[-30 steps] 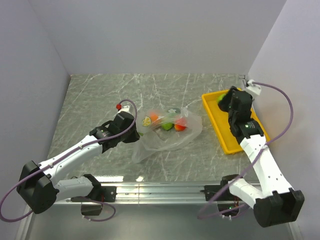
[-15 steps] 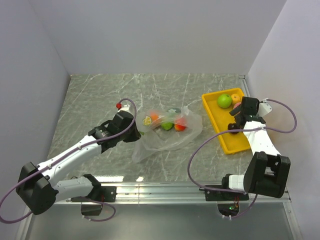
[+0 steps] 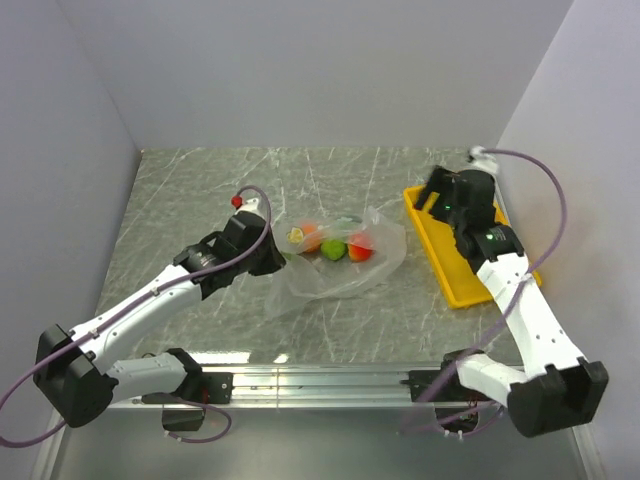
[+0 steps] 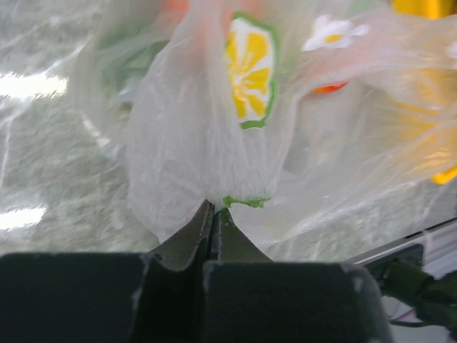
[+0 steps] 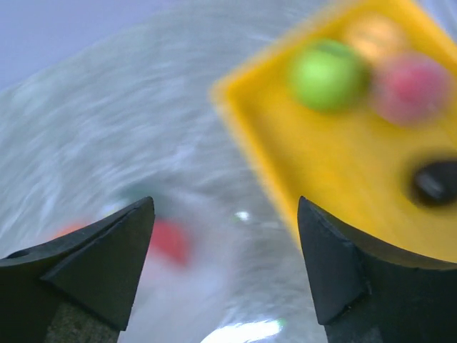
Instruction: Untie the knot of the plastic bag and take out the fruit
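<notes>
The clear plastic bag (image 3: 340, 270) lies mid-table with an orange (image 3: 312, 238), a green (image 3: 333, 249) and a red fruit (image 3: 360, 250) inside. My left gripper (image 3: 276, 262) is shut on the film at the bag's left edge. In the left wrist view the bag (image 4: 207, 136) hangs from the shut tips (image 4: 213, 211), with a lemon slice (image 4: 250, 68) printed on the film. The knot does not show in any view. My right gripper (image 3: 432, 200) is open and empty over the yellow tray's far-left corner, facing the bag.
The yellow tray (image 3: 460, 282) lies at the right by the side wall. It holds a green fruit (image 5: 327, 71), a pink one (image 5: 410, 86) and an orange one (image 5: 375, 32). Walls close the table at the back, left and right.
The right arm swung over the tray, pulled back, then came forward toward the bag with its jaws wider. The left gripper shifted slightly with the bag's edge, still shut.
</notes>
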`<state>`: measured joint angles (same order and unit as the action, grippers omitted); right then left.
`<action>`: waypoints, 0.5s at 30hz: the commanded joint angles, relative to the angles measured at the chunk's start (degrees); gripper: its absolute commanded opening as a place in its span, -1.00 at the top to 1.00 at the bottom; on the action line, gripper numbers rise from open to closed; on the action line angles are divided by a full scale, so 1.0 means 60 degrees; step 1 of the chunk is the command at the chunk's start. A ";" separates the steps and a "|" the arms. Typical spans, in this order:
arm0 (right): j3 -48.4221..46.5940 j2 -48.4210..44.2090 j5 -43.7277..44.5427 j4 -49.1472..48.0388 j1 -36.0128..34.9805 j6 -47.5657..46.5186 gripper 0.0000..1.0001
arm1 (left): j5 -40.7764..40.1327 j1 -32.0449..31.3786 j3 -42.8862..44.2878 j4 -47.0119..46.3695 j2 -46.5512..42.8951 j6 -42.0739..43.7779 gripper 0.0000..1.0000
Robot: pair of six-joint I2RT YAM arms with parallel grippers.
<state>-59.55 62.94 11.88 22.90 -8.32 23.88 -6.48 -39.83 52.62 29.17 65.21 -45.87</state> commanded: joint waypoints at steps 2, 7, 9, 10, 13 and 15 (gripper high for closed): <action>-0.1309 -0.0484 -0.1071 0.0445 -0.2096 -0.2455 -0.68 | 0.0172 -0.0011 0.1029 0.0016 0.0424 -0.0163 0.99; -0.1485 -0.0340 -0.1950 0.0519 -0.4510 -0.2501 -0.60 | 0.0040 -0.0011 0.1717 0.0206 0.0967 -0.0061 0.99; -0.1472 -0.0061 -0.2244 0.0462 -0.5143 -0.2573 -0.57 | 0.0040 -0.0011 0.1907 0.0222 0.1157 -0.0090 0.99; -0.1370 0.0245 -0.2084 0.0389 -0.5626 -0.2574 -0.57 | 0.0084 -0.0011 0.1967 0.0222 0.1187 -0.0090 0.99; -0.1121 0.1035 -0.2199 0.0038 -0.5938 -0.2530 -0.53 | 0.0070 -0.0011 0.2084 0.0251 0.1246 -0.0163 0.99; -0.1047 0.1476 -0.2156 -0.0212 -0.5953 -0.2515 -0.40 | 0.0026 -0.0011 0.2084 0.0280 0.1246 -0.0221 0.99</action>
<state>-66.50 68.23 -0.75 23.29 -43.99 9.78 -6.28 -39.83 62.43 30.81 73.03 -46.30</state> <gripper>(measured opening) 0.729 0.012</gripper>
